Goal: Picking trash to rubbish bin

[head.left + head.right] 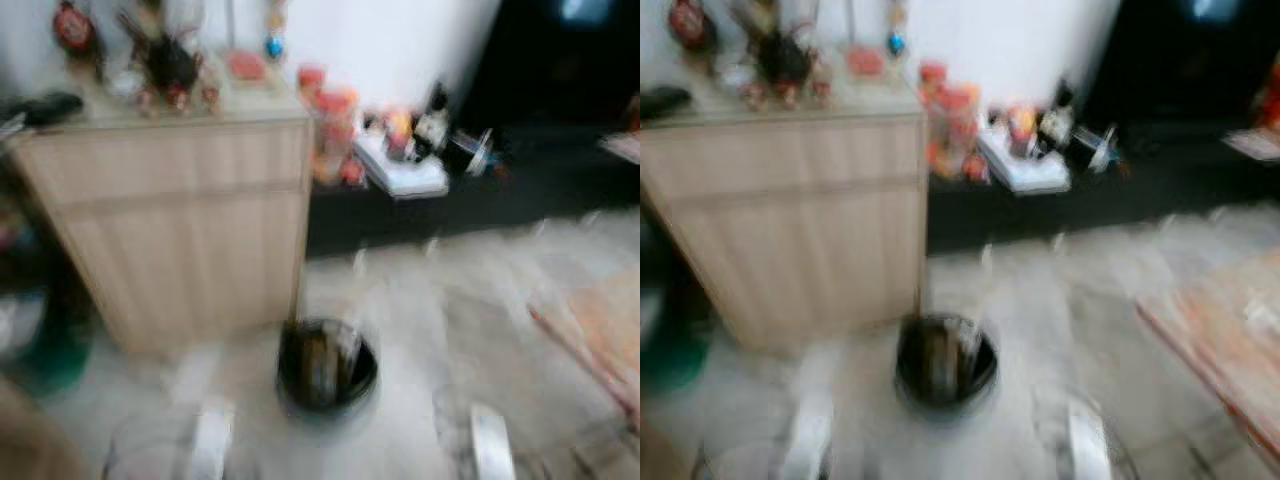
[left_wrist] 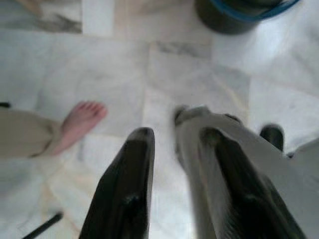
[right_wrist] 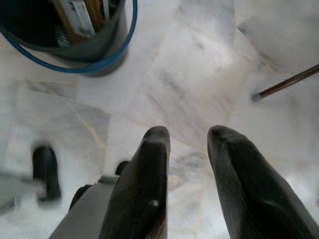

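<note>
1. The pale marble tile floor (image 3: 199,74) is taking up most of the scene, and both head views are blurring, which suggests the robot is walking or turning.
2. A tall light-wood cabinet with a cluttered top (image 1: 190,220) is standing on the robot's left, and a low black shelf (image 1: 470,190) carrying bottles, jars and a white box is running along the wall beyond it.
3. The round dark rubbish bin with a blue rim (image 1: 327,366) is sitting on the floor just in front of the cabinet's near corner, straight ahead between the two silver arms; flat cardboard-like scraps are already standing inside it (image 3: 75,17).
4. A person's bare foot and beige trouser leg (image 2: 75,127) are standing on the tiles near the robot's left side.
5. The left gripper (image 2: 174,149) is hanging low over the floor with its black fingers apart and nothing between them.
6. The right gripper (image 3: 187,144) is likewise pointing down at bare tile near the bin, its fingers spread and empty.
7. A thin dark rod is showing against the tiles beyond the right gripper; what it is I cannot tell.
8. Judging from this, the robot is between pick-ups: no trash is being carried, so it is probably searching for the next piece.
9. The next move is likely calling for steadying the view, spotting loose rubbish on the floor, and steering clear of the person's foot while approaching it.
</note>
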{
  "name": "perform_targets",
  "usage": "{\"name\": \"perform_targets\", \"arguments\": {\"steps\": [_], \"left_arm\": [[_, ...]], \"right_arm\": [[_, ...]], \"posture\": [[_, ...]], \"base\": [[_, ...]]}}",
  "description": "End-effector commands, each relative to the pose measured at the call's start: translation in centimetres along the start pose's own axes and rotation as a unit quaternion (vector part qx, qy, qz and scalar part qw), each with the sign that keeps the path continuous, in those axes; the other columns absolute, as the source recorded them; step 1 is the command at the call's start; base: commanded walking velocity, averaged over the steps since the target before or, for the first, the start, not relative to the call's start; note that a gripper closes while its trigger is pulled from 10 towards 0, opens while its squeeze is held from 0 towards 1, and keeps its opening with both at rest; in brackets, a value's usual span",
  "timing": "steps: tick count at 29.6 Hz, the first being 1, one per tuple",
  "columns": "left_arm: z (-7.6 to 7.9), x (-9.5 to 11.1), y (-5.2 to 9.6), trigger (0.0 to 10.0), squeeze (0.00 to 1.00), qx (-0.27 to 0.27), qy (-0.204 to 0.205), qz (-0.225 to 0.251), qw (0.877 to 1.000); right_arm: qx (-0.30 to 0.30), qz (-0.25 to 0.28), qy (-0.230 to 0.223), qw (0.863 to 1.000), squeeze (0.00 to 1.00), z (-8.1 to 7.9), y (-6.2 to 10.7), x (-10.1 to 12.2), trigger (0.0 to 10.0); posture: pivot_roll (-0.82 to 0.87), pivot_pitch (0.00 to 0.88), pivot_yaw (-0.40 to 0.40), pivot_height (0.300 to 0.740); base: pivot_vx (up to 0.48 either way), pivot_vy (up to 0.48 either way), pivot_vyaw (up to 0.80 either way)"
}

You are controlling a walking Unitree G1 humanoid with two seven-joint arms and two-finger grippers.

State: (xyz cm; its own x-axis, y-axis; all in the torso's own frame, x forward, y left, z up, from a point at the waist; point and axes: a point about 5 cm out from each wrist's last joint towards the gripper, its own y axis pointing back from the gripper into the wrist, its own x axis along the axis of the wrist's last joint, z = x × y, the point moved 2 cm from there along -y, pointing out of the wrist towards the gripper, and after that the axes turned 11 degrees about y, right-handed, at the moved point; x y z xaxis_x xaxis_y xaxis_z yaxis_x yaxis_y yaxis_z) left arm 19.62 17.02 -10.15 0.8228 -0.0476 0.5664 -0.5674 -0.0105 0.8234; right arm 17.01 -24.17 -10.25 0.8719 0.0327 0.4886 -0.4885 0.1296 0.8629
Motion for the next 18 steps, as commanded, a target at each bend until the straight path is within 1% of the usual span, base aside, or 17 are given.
{"name": "perform_targets", "arguments": {"steps": [1, 4, 6, 8, 9, 10, 12, 14, 16, 18], "left_arm": [[-0.6, -0.6, 0.1, 10.0, 0.00, 0.006, -0.003, -0.015, 1.000], [-0.6, -0.6, 0.1, 10.0, 0.00, 0.007, -0.004, -0.015, 1.000], [-0.6, -0.6, 0.1, 10.0, 0.00, 0.007, -0.004, -0.015, 1.000], [-0.7, -0.5, 0.1, 10.0, 0.00, 0.008, -0.005, -0.015, 1.000], [-0.7, -0.5, 0.1, 10.0, 0.00, 0.009, -0.007, -0.015, 1.000], [-0.7, -0.5, 0.1, 10.0, 0.00, 0.010, -0.007, -0.016, 1.000], [-0.8, -0.5, 0.1, 10.0, 0.00, 0.012, -0.007, -0.016, 1.000], [-0.9, -0.5, 0.1, 10.0, 0.00, 0.013, -0.007, -0.016, 1.000], [-0.9, -0.4, 0.1, 10.0, 0.00, 0.013, -0.007, -0.016, 1.000], [-0.9, -0.4, 0.1, 10.0, 0.00, 0.014, -0.006, -0.016, 1.000]], "right_arm": [[-0.005, 0.002, -0.009, 1.000, 0.00, 0.9, 0.1, 0.0, 10.0], [-0.008, 0.003, -0.011, 1.000, 0.00, 1.6, 0.2, -0.1, 10.0], [-0.007, 0.004, -0.011, 1.000, 0.00, 1.5, 0.2, 0.0, 10.0], [0.000, 0.005, -0.011, 1.000, 0.00, 0.3, 0.0, 0.0, 10.0], [0.008, 0.006, -0.011, 1.000, 0.00, -1.2, -0.1, 0.1, 10.0], [0.011, 0.006, -0.011, 1.000, 0.00, -1.8, -0.1, 0.1, 10.0], [0.015, 0.005, -0.012, 1.000, 0.00, -2.7, -0.1, -0.2, 10.0], [0.017, 0.002, -0.012, 1.000, 0.00, -3.0, -0.1, -0.7, 10.0], [0.019, -0.005, -0.013, 1.000, 0.00, -3.7, 0.1, -2.2, 10.0], [0.019, -0.008, -0.014, 1.000, 0.00, -3.8, 0.2, -2.7, 10.0]], "posture": [[0.01, 0.013, -0.117, 0.740], [0.01, 0.016, -0.118, 0.740], [0.01, 0.018, -0.118, 0.740], [0.01, 0.020, -0.117, 0.740], [0.01, 0.023, -0.117, 0.740], [0.01, 0.025, -0.117, 0.740], [0.01, 0.026, -0.118, 0.740], [0.01, 0.030, -0.118, 0.740], [0.01, 0.034, -0.120, 0.740], [0.01, 0.034, -0.120, 0.740]], "base": [[-0.247, 0.000, 0.00], [-0.249, 0.000, 0.00], [-0.244, 0.000, 0.00], [0.000, 0.000, 0.00], [0.000, 0.000, 0.00], [0.000, 0.000, 0.00], [0.000, 0.000, 0.00], [0.000, 0.000, 0.00], [0.000, 0.000, 0.00], [0.000, 0.000, 0.00]]}}
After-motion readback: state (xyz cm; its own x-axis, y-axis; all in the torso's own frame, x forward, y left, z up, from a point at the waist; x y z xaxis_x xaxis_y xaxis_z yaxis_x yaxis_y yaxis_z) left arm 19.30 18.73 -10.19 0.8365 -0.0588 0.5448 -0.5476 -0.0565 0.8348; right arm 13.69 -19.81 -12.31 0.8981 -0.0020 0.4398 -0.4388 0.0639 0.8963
